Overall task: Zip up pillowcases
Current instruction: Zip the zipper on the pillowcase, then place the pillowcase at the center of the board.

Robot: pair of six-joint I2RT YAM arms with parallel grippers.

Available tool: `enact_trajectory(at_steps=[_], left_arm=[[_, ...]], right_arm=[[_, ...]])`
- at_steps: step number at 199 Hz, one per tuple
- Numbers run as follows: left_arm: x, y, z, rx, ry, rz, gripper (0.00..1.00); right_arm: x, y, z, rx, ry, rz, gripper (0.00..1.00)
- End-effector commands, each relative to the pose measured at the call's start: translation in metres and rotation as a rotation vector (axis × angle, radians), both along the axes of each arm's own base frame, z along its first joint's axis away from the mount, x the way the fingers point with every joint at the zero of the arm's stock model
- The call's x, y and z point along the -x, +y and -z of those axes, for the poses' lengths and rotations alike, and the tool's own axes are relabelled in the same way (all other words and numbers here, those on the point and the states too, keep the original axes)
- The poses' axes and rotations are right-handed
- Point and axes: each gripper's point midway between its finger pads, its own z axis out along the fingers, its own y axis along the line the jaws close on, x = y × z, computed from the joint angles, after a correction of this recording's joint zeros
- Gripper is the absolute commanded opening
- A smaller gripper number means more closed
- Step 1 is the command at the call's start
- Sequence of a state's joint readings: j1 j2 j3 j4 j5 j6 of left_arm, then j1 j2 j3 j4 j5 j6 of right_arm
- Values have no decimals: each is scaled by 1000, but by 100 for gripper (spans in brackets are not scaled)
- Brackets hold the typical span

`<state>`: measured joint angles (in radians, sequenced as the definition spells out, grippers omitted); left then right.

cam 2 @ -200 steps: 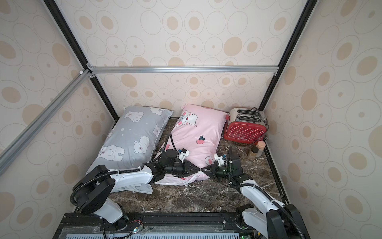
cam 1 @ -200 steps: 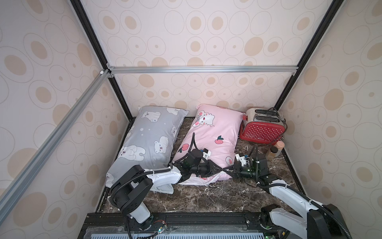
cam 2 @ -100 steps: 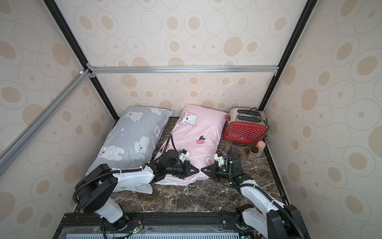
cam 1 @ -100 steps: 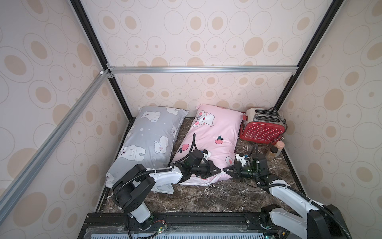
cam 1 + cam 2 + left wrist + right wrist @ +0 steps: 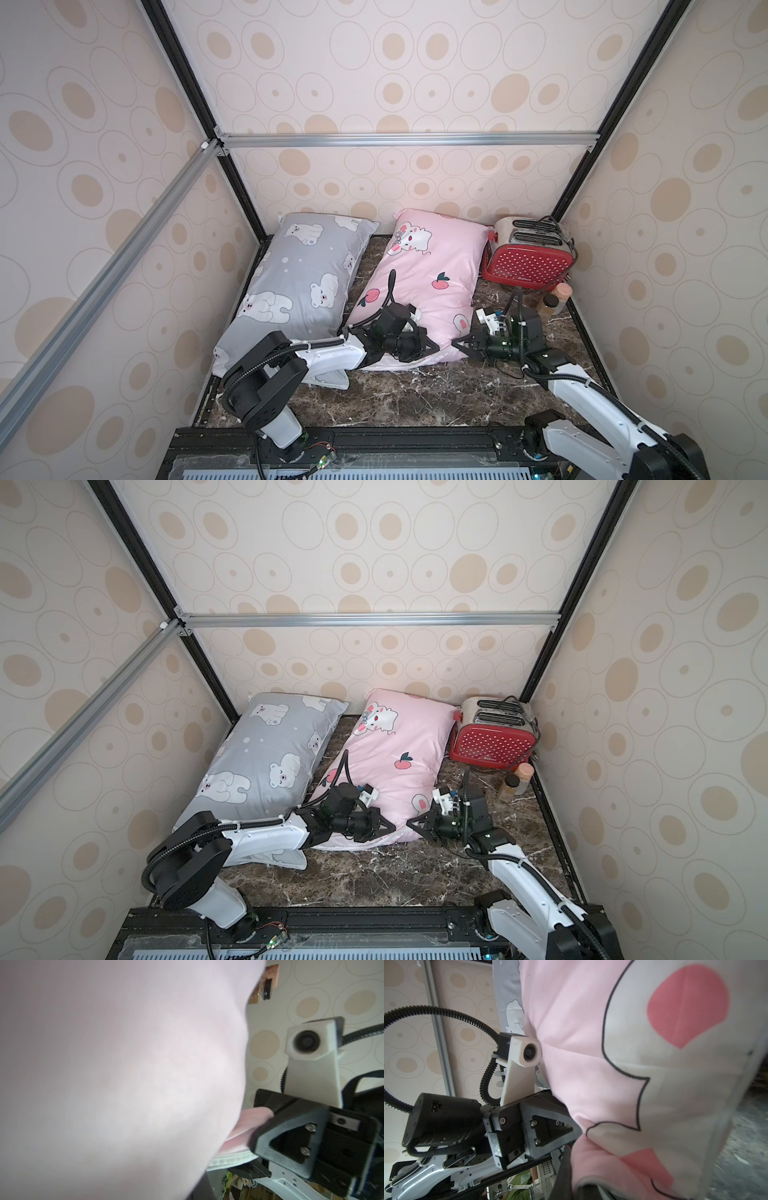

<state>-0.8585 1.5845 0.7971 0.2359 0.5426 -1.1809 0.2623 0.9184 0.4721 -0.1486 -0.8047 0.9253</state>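
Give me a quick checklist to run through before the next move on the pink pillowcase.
1. Right gripper clamped on pink pillowcase corner: ok.
2. Left gripper shut at its near edge, fabric puckered at the tip: ok.
3. Zipper pull in a gripper: cannot tell, hidden.
4. Grey pillowcase free of the arms: not ok, left arm lies across its near corner.
5. Toaster apart from both arms: ok.
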Motion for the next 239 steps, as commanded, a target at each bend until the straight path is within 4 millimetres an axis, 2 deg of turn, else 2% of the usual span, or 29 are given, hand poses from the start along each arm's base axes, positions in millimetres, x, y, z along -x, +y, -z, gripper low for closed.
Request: enact_trajectory(at_steps=[1, 28, 82, 122, 178, 205, 239], left_arm=[[1, 23, 22, -151, -23, -36, 0], [4, 47, 37, -267, -32, -65, 0], [3, 112, 69, -520, -26, -116, 0], [2, 161, 80, -725, -32, -136, 0], [4, 231, 73, -1060, -64, -169, 0], [-1, 250, 62, -1166, -88, -170, 0], [-17, 257, 47, -1161, -118, -183, 0]], right_arm=[[8, -10, -11, 79, -46, -2, 0], [8, -15, -17, 97, -60, 19, 0], [2, -18, -31, 125, -99, 22, 0], [4, -23, -38, 152, -118, 24, 0], [5, -35, -41, 214, -124, 39, 0], [8, -42, -40, 257, -118, 41, 0], [10, -48, -38, 275, -108, 49, 0]])
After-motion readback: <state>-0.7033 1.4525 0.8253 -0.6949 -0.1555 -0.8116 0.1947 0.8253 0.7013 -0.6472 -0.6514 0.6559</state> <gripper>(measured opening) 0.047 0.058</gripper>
